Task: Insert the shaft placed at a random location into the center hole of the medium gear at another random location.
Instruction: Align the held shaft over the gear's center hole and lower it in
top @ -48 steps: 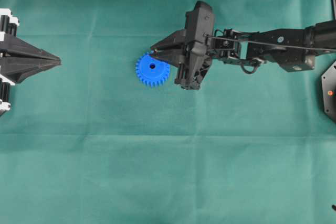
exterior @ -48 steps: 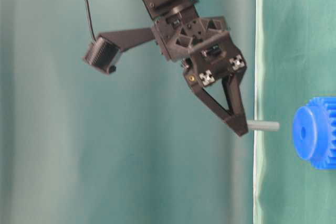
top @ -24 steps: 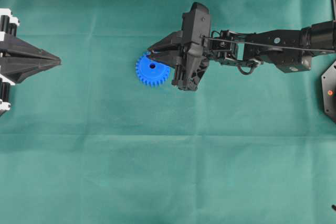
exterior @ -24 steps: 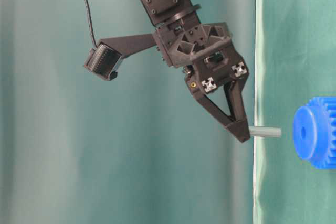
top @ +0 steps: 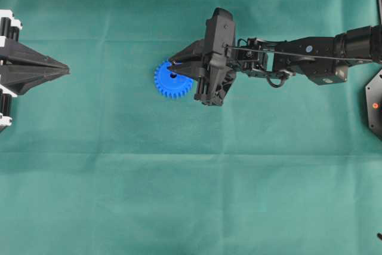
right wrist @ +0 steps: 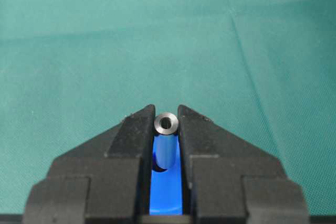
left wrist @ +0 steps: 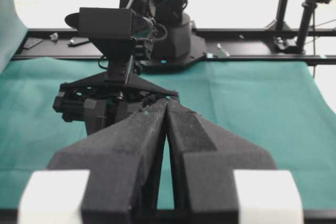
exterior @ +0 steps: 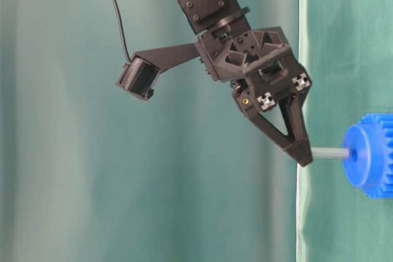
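Observation:
The blue medium gear (top: 171, 82) lies flat on the green cloth left of centre; it also shows in the table-level view (exterior: 370, 154). My right gripper (top: 171, 64) is shut on the silvery shaft (exterior: 330, 153), which stands over the gear with its lower end at the center hole (exterior: 350, 153). In the right wrist view the shaft's top (right wrist: 166, 124) sits between the fingertips, with the blue gear (right wrist: 167, 195) below. My left gripper (top: 64, 71) is shut and empty at the left edge; it also shows in the left wrist view (left wrist: 166, 103).
Green cloth (top: 191, 195) covers the table. The right arm (top: 310, 58) stretches in from the right. A black base plate (top: 374, 103) sits at the right edge. The far arm's base (left wrist: 168, 30) stands behind the cloth.
My right gripper has moved left and down with the shaft. The shaft's end, which was apart from the gear, now meets the hub at the hole. The left arm has not moved.

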{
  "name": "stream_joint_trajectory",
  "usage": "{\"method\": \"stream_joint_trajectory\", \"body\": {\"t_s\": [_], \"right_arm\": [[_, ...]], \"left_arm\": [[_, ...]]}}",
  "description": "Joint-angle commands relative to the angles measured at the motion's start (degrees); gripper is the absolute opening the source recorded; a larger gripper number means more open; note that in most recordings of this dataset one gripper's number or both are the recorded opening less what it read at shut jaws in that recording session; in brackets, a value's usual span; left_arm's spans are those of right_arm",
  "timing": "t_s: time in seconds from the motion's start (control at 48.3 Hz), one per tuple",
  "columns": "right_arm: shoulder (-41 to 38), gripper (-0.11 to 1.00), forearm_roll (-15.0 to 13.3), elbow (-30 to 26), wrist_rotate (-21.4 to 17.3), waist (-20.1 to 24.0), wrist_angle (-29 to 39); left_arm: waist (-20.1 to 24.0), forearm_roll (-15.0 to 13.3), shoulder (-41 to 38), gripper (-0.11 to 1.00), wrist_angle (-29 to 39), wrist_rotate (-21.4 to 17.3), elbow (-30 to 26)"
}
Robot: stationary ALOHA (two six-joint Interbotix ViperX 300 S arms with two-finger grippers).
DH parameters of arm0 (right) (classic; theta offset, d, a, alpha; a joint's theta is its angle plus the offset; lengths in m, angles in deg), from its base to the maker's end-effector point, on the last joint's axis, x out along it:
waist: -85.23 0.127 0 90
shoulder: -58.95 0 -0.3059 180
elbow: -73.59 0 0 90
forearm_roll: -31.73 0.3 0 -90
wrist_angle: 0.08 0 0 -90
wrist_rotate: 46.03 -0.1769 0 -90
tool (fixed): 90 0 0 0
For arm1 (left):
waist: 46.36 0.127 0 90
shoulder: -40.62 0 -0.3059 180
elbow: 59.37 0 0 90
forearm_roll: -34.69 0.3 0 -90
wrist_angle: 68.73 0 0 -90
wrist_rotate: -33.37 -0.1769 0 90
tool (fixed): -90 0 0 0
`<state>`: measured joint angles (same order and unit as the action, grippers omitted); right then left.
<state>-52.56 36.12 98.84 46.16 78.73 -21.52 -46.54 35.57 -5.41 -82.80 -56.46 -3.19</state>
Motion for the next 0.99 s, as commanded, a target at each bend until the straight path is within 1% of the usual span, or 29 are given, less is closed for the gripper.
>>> {"method": "stream_joint_trajectory", "body": {"t_s": [0.0, 0.662, 0.973], "right_arm": [[0.88, 0.13, 0.18, -1.49, 0.09, 0.26, -0.44], [-0.44, 0.13, 0.44, -1.49, 0.09, 0.26, -0.53], [3.78, 0.13, 0.35, -1.14, 0.44, 0.26, 0.7]], "left_arm": [[0.09, 0.18, -0.53, 0.0, -0.26, 0.0, -1.32], [0.09, 0.18, -0.53, 0.0, 0.09, -0.09, -1.32], [0.09, 0.18, -0.18, 0.0, 0.26, 0.0, -1.41]]}}
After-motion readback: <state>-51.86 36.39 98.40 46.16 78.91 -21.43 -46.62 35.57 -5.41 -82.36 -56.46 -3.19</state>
